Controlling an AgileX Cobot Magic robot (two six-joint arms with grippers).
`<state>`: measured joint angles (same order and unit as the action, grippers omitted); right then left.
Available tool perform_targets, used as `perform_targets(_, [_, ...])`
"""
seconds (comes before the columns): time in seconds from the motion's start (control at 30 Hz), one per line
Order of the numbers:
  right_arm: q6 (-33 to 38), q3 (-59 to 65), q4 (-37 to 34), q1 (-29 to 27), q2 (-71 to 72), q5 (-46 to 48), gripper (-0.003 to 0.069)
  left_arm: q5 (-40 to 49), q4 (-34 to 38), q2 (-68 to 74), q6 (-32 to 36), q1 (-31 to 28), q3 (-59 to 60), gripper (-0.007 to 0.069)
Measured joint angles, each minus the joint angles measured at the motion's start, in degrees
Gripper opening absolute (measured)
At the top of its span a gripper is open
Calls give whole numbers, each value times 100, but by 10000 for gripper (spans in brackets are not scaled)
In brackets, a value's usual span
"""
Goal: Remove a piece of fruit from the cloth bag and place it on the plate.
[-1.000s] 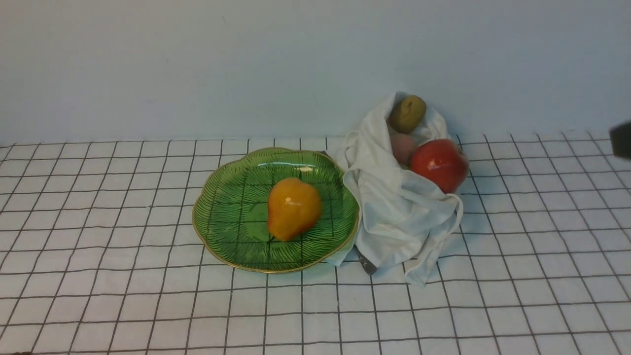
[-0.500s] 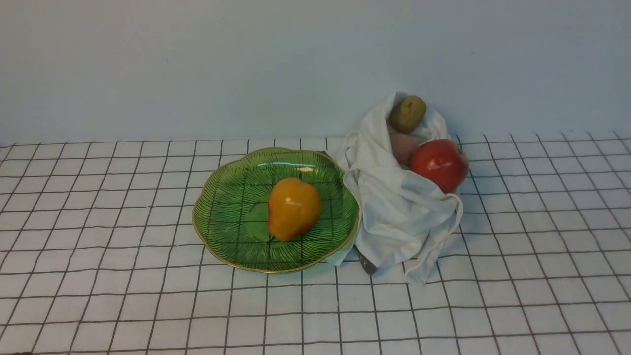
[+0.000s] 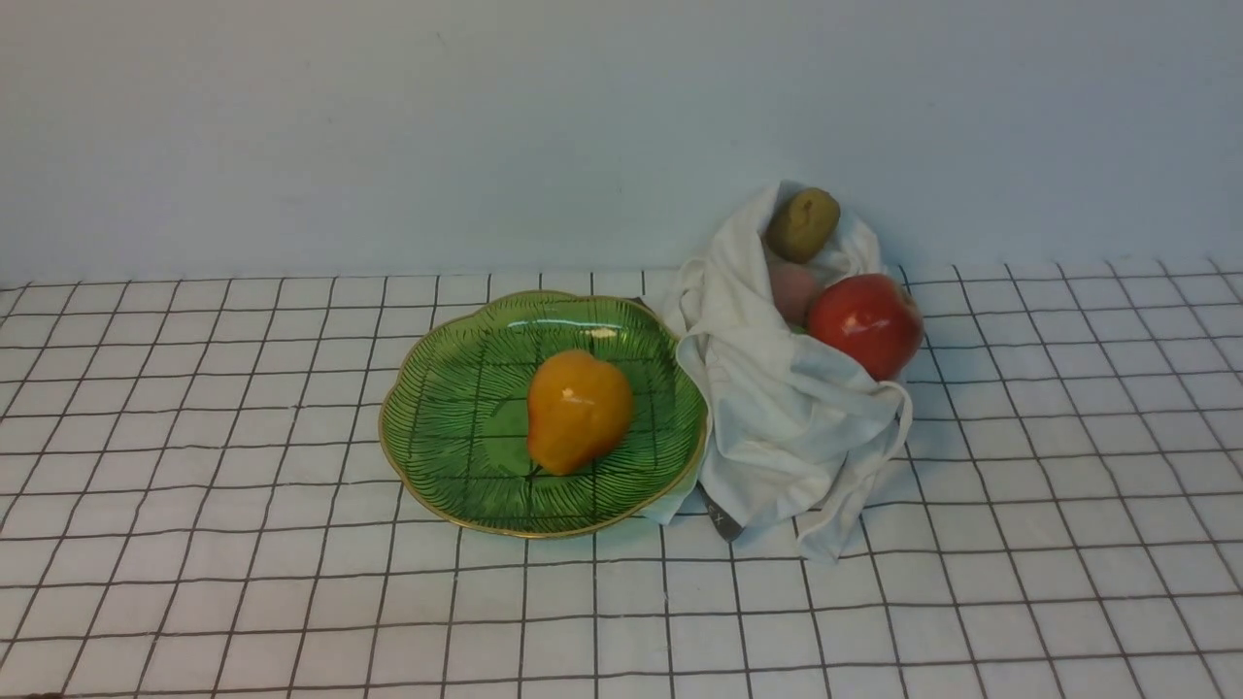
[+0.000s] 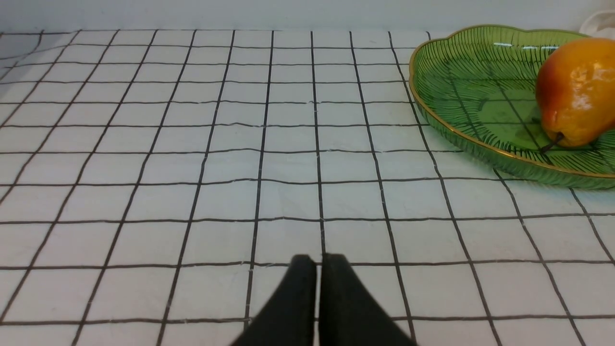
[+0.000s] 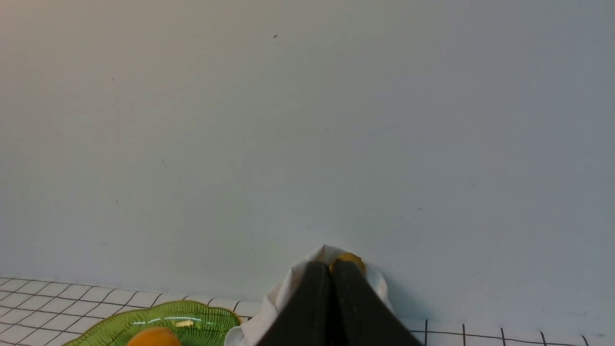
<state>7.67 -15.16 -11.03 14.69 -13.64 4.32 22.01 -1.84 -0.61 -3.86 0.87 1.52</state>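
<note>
Front view: the pear (image 3: 578, 411) lies on its side in the middle of the green plate (image 3: 437, 408). The plate sits on the worktop (image 3: 243, 582). The white bag (image 3: 787, 427) is touching the plate's rim, with a red apple (image 3: 864, 323) and a kiwi (image 3: 802, 224) at its top. The left jaws are closed and empty. The right jaws are closed and empty too.

apple (image 3: 864, 323): round, shiny red, with a pale glare on its skin; on the right half of the bench, toward the back.
kiwi (image 3: 802, 223): dull brown-green, highest of the three fruits, up and left of the apple.
pinkish fruit (image 3: 793, 289): half hidden, against the apple's left side, below the kiwi.
bench (image 3: 291, 602): white cover with a dark grid of squares.
wall (image 3: 388, 126): plain pale grey-blue.
</note>
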Motion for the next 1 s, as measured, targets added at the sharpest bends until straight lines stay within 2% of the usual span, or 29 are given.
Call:
perform_targets(0.17, [0, 5, 18, 0, 0, 56, -14, 0, 0, 0, 0, 0, 0, -5])
perform_targets(0.3, [-44, 189, 511, -20, 209, 430, -14, 0, 0, 0, 0, 0, 0, -5])
perform_targets(0.57, [-452, 1073, 1290, -728, 1043, 1548, -14, 0, 0, 0, 0, 0, 0, -5])
perform_targets(0.73, [-469, 1553, 1361, -1095, 1407, 1789, -14, 0, 0, 0, 0, 0, 0, -5])
perform_targets(1.0, [-561, 1630, 1379, -1146, 1407, 1809, -14, 0, 0, 0, 0, 0, 0, -5])
